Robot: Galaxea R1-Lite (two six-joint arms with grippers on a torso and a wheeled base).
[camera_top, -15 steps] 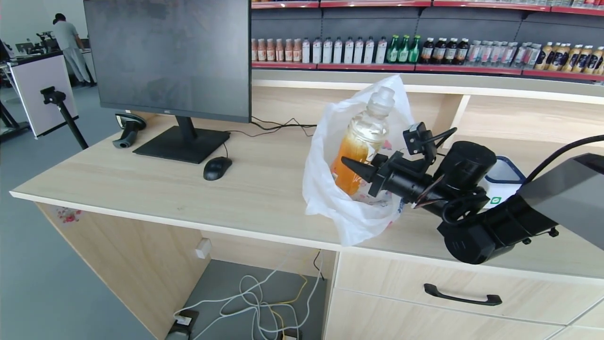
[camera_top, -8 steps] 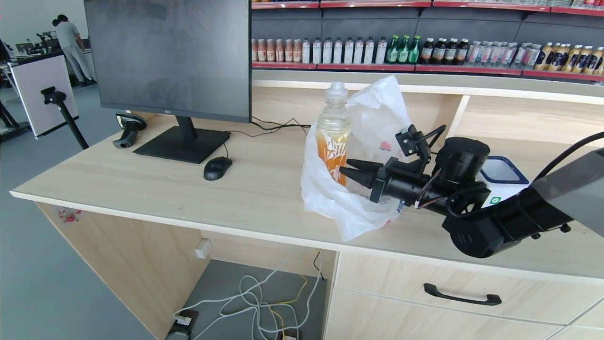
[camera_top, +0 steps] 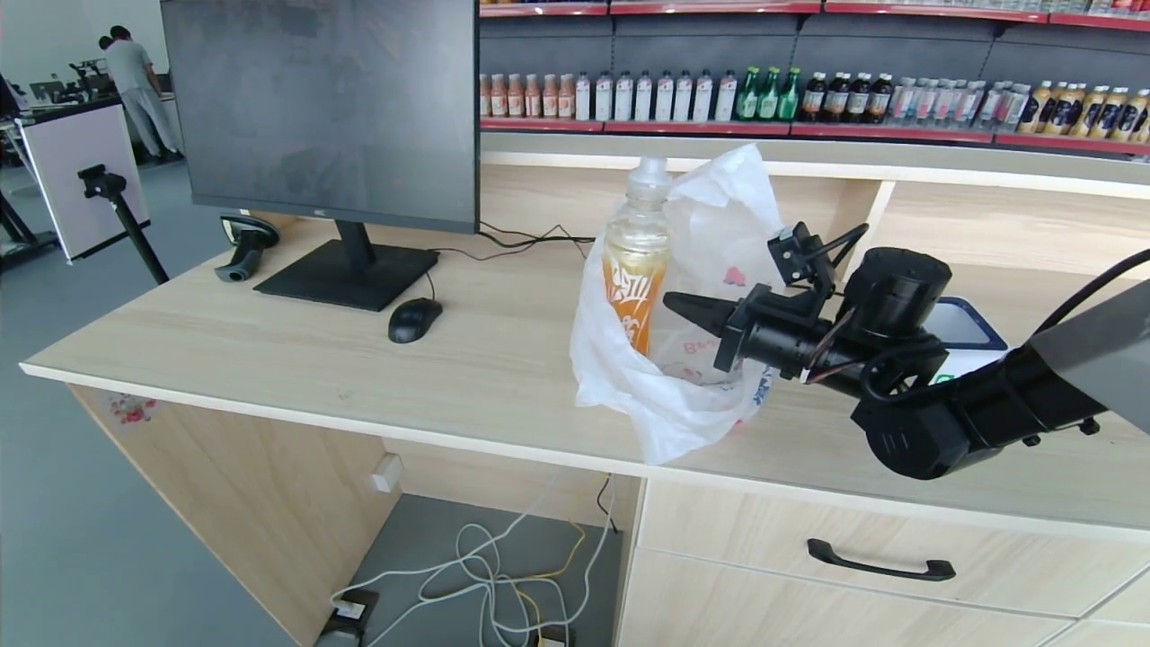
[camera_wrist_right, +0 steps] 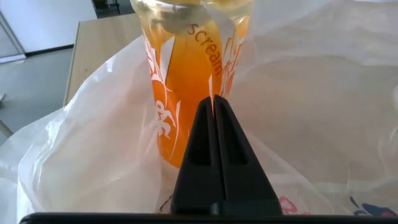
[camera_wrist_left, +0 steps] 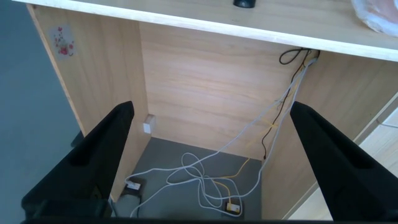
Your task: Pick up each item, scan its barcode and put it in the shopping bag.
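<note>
The left gripper (camera_wrist_left: 211, 109) hangs low in front of the counter (camera_top: 269, 341) with its fingers spread wide and nothing between them, pointing into the cable space underneath.

Up on the counter, the right gripper (camera_top: 687, 305) is clenched on nothing, its two fingers pressed flat together. A second ago the drink bottle (camera_top: 636, 270) leaned back inside the shopping bag (camera_top: 719, 216) with the gripper low beside it. Half a second ago it was already standing, and now it stands upright while the gripper has stayed level and sits at about label height. That suggests this item is delivered and let go, and the arm looks free to come away for whatever is next.

The bottle stands just ahead of the gripper's tips, whether touching them I cannot tell. In the right wrist view the closed gripper (camera_wrist_right: 212, 102) points straight at the bottle's (camera_wrist_right: 186, 93) label. It is clear plastic, orange drink filling the lower part, an orange and white label, a pale cap poking above the bag's rim. The thin white bag (camera_wrist_right: 311, 93) wraps loosely around it, slumped and crumpled, open towards the gripper.

Well beyond, far to the gripper's left, a handheld barcode scanner (camera_top: 243, 247) rests beside the monitor (camera_top: 323, 108).
</note>
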